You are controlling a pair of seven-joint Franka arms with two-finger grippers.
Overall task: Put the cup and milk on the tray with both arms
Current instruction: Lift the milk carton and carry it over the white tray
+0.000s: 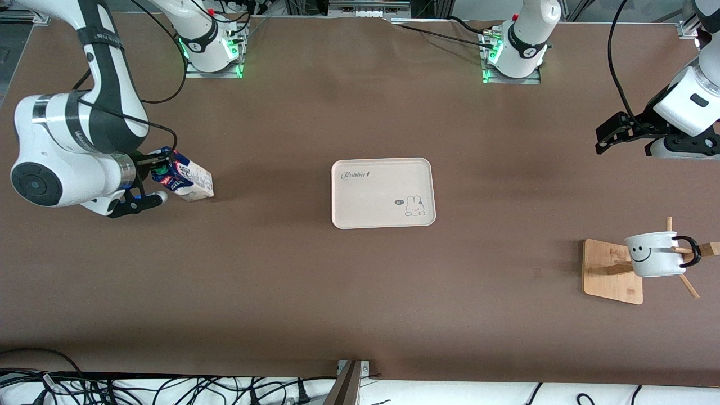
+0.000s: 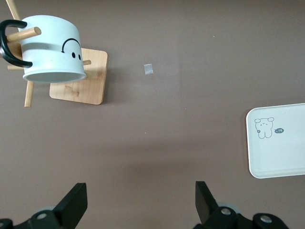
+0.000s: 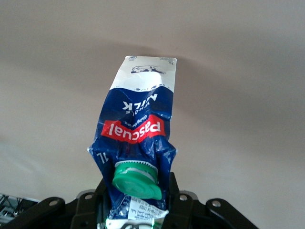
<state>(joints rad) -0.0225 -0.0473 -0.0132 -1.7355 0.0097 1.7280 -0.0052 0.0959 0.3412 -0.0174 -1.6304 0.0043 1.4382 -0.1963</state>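
Within right gripper (image 1: 151, 181), milk (image 1: 188, 179) top pinched

A wide brown table (image 1: 315, 292) fills nearly the whole front view, matte and evenly lit, with soft shadows. Black cables (image 1: 169, 391) tangle over a white floor strip along its near edge. Metal framing (image 1: 368, 7) runs along the top, and green lights (image 1: 241, 68) glow there.
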